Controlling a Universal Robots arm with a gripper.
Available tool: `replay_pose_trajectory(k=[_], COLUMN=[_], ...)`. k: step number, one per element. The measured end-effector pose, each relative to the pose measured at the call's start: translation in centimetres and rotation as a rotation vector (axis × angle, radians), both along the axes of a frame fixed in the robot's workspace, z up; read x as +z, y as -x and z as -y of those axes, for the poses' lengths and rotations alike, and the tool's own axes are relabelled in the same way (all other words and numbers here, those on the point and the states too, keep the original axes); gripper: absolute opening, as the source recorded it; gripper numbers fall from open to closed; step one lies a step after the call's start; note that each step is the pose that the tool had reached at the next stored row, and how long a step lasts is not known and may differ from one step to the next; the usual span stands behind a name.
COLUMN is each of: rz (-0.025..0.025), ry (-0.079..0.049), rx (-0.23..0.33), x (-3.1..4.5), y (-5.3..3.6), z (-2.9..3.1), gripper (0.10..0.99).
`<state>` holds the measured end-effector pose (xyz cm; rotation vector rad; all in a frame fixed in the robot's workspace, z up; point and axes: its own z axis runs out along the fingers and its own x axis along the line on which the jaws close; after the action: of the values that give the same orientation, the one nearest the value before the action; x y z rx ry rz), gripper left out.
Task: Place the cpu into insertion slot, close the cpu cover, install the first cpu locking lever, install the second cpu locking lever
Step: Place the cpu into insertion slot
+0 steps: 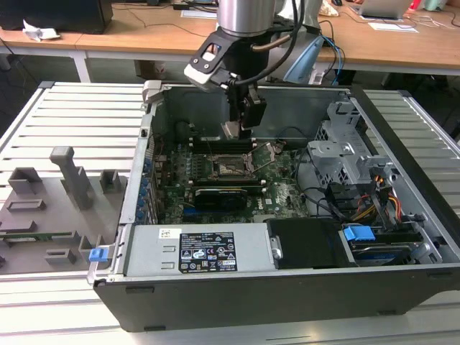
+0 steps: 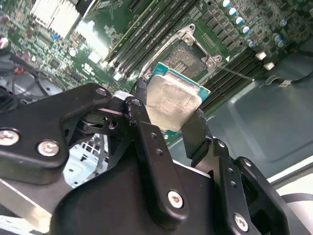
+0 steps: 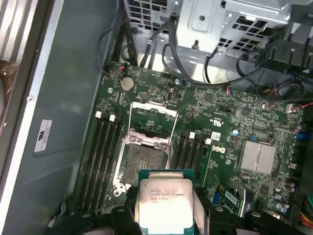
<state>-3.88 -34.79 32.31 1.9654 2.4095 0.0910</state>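
Silvery metal with a dull brushed sheen tops the cpu (image 3: 164,203), a flat near-square chip rimmed by a thin green edge, and my gripper (image 3: 165,200) pinches it by two opposite sides, one black finger (image 2: 142,105) pressed to each. It hangs in the air, touching nothing else. The slot (image 3: 142,159) lies below and just ahead of the chip, a dark square bed in a metal rim, bare of any chip, set in the green board (image 3: 220,112). In the exterior view I hang over the open case (image 1: 402,237), just to the far side of the slot, so I judge the way to it is down and a little toward the near side. The chip's edges look roughly square with the slot's rim in the first wrist view, though I cannot tell whether the match is exact. The cover (image 3: 154,108), a thin metal frame with a square window, is flipped open on the slot's right side in the exterior view, clear of the bed. Long narrow black memory slots (image 3: 105,156) flank the slot on both sides, parallel to it.
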Motion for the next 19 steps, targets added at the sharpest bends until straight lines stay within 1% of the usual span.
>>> replay_pose_trajectory(k=[1, 3, 5, 6, 8, 10, 12, 13, 19], rz=[0.0, 0.0, 0.0, 0.0, -0.0006, -0.0019, -0.0038, -0.0045, -0.0047], ry=[0.0, 0.0, 0.0, 0.0, 0.0, 0.0, 0.0, 0.0, 0.0], rx=[-0.018, -0.078, -0.117, -0.126, -0.139, -0.14, -0.146, -0.159, -0.166], x=[-0.1, -0.42, -0.77, -0.94, -1.45, -1.81, -2.46, -2.88, -4.08], y=[0.0, 0.0, 0.01, 0.01, 0.0, 0.01, -0.04, -0.08, -0.12], z=[0.0, 0.0, -0.02, -0.05, -0.05, -0.06, -0.21, -0.28, -0.71], gripper=[0.529, 0.529, 0.529, 0.529, 0.529, 0.529, 0.529, 0.529, 0.529])
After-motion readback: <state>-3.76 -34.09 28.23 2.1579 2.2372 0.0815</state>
